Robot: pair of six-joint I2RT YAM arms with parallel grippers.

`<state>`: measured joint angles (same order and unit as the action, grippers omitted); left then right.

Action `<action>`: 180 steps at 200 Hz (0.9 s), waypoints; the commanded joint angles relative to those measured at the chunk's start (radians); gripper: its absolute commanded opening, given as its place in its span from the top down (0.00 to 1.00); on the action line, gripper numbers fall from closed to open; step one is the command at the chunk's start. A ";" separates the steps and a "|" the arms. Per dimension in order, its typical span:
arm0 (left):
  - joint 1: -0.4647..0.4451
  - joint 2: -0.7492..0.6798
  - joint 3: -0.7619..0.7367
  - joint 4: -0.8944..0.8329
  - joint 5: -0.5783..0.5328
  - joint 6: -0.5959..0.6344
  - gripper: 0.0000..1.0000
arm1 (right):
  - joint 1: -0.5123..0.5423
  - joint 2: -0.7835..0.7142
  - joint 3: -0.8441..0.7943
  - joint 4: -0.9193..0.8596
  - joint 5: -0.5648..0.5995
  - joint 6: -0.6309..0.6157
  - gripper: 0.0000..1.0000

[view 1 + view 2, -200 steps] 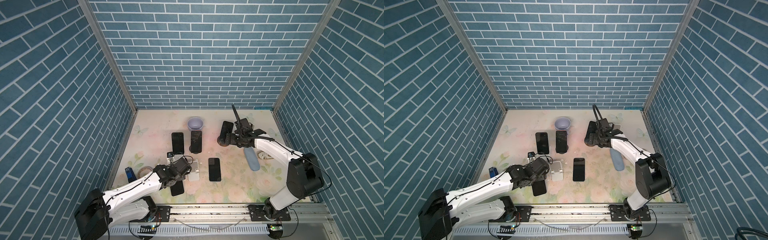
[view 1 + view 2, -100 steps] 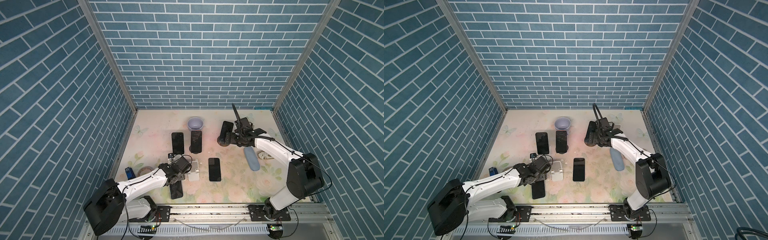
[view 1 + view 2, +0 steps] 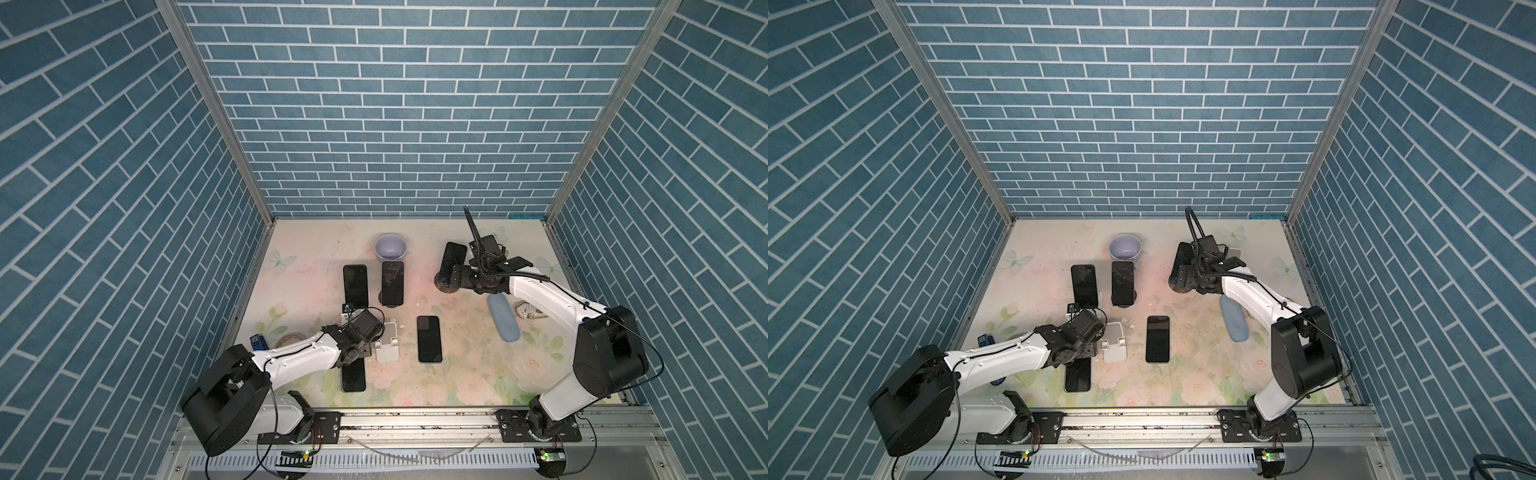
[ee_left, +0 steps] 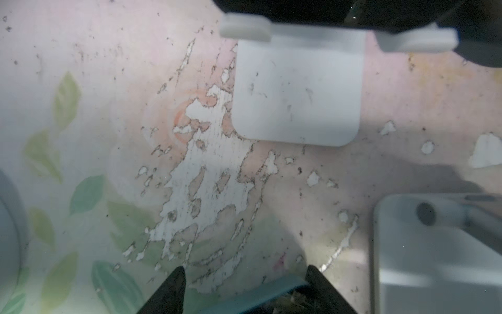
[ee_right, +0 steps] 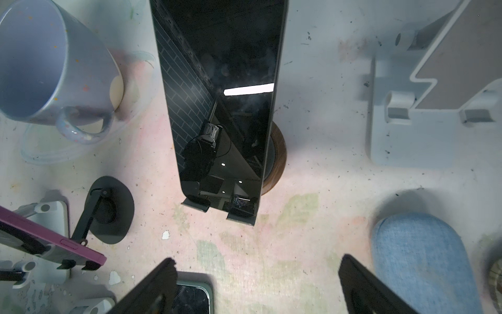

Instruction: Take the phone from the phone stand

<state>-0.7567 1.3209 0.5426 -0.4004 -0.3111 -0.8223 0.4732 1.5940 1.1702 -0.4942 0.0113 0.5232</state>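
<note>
My left gripper (image 4: pixel 244 269) hangs low over the front of the table, just left of an empty white phone stand (image 4: pixel 296 89). Its fingers stand apart around the teal edge of a phone (image 4: pixel 258 292), which touches one finger. In a top view that black phone (image 3: pixel 353 376) lies lengthwise beside the stand (image 3: pixel 387 347), its far end hidden under the gripper (image 3: pixel 358 354). My right gripper (image 5: pixel 255 271) is open and empty. It faces another black phone (image 5: pixel 222 108) leaning on a stand with a round brown base (image 5: pixel 278 160).
Two more phones (image 3: pixel 355 284) (image 3: pixel 392 282) stand on holders mid-table, with a lilac mug (image 3: pixel 390 247) behind them. A phone (image 3: pixel 428 338) lies flat right of the white stand. A blue case (image 3: pixel 503 318) lies under my right arm. A grey stand (image 5: pixel 434 81) sits beyond it.
My left gripper's fingers have drawn in on the phone, and the left arm's elbow has swung forward and to the right. The right arm has not moved.
</note>
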 commanded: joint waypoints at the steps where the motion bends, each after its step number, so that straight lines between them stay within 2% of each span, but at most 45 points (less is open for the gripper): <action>1: 0.007 0.017 -0.010 0.035 -0.015 0.031 0.53 | 0.002 -0.010 0.052 -0.018 0.003 -0.020 0.06; 146: 0.007 0.034 -0.090 0.107 -0.020 0.026 0.49 | 0.002 -0.034 0.033 -0.021 0.016 -0.015 0.06; 180: 0.007 0.020 -0.100 0.106 -0.026 0.026 0.42 | 0.002 -0.037 0.031 -0.023 0.019 -0.015 0.06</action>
<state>-0.7559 1.3220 0.4934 -0.2111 -0.3359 -0.8043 0.4732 1.5921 1.1706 -0.4946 0.0147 0.5232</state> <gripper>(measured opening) 0.549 0.942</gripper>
